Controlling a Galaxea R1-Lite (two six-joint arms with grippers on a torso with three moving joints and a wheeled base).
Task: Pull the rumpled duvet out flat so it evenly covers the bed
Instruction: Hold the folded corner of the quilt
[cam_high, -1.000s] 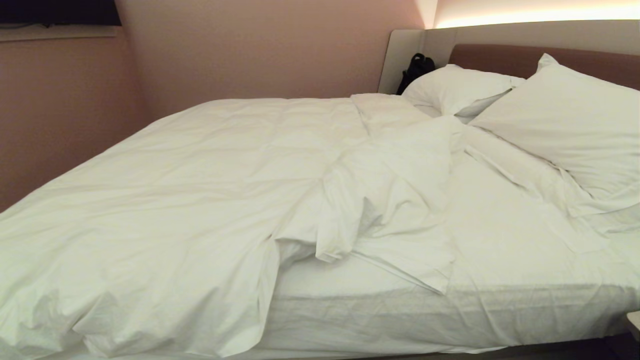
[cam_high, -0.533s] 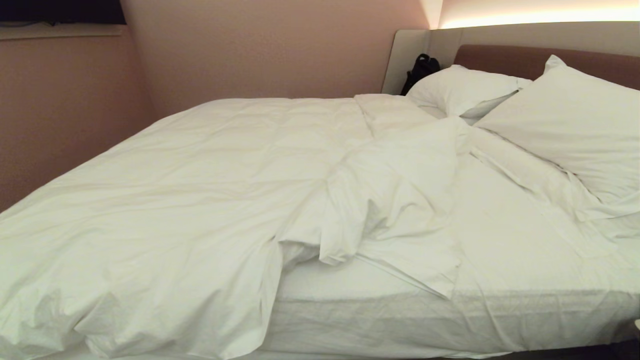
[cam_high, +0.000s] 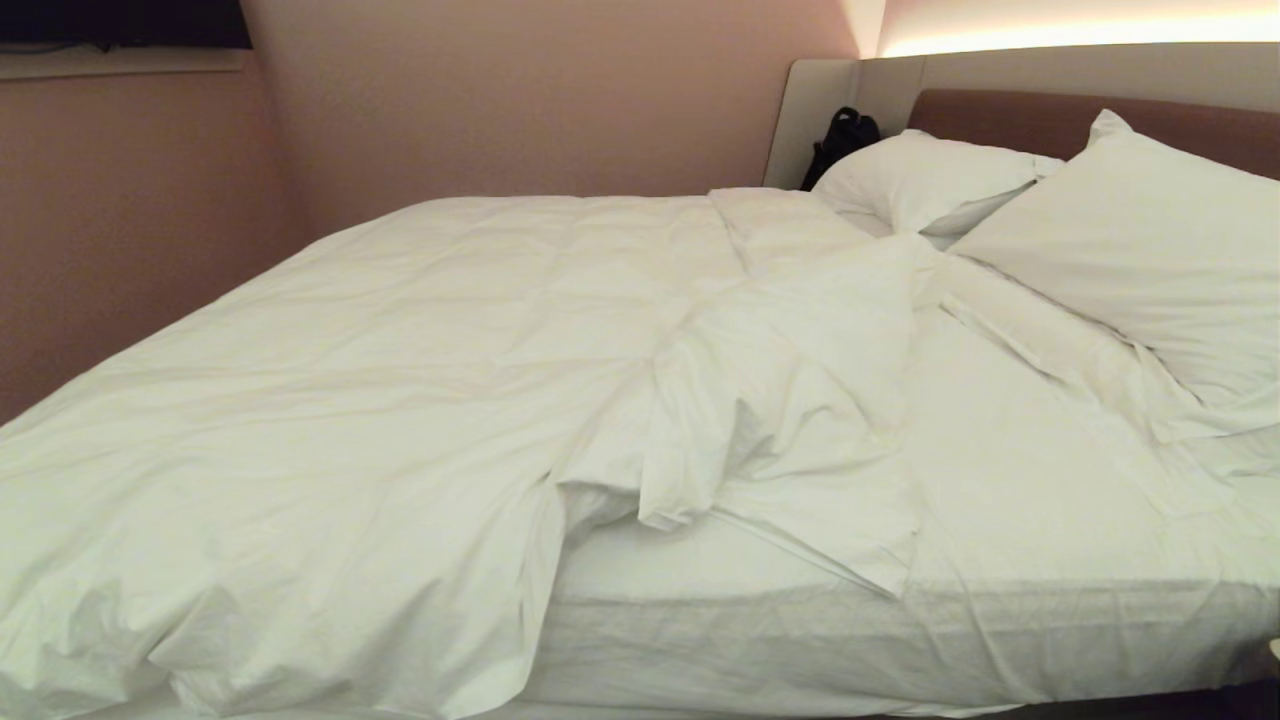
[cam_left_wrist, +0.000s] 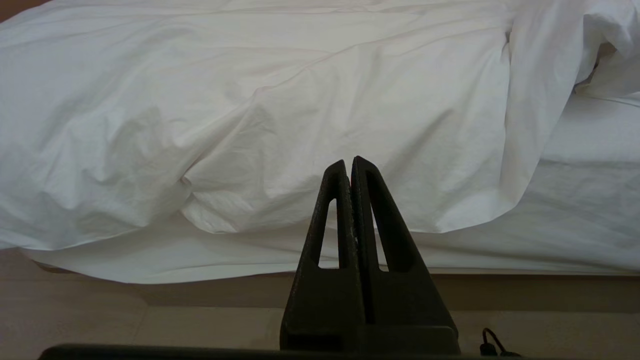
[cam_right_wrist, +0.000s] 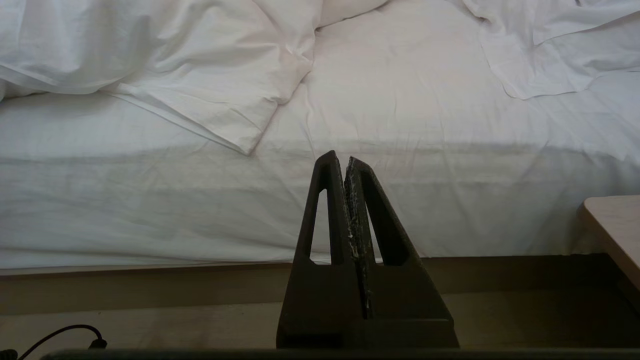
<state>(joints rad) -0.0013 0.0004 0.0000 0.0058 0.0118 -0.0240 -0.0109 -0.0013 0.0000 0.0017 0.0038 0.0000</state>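
The white duvet lies over the left part of the bed, bunched into folds near the middle, with one corner folded onto the bare sheet. It hangs over the near edge at the left. The folded corner shows in the right wrist view too. My left gripper is shut and empty, held low in front of the overhanging duvet. My right gripper is also shut and empty, facing the sheeted mattress side. Neither arm shows in the head view.
Two white pillows lean on the brown headboard at the right. A black bag sits by the far pillow. A pale table corner stands near the bed. Pink walls close the far side and left.
The whole head view shifted slightly between one second ago and half a second ago, so the camera moved; since then it holds still. Bedding and grippers look unchanged.
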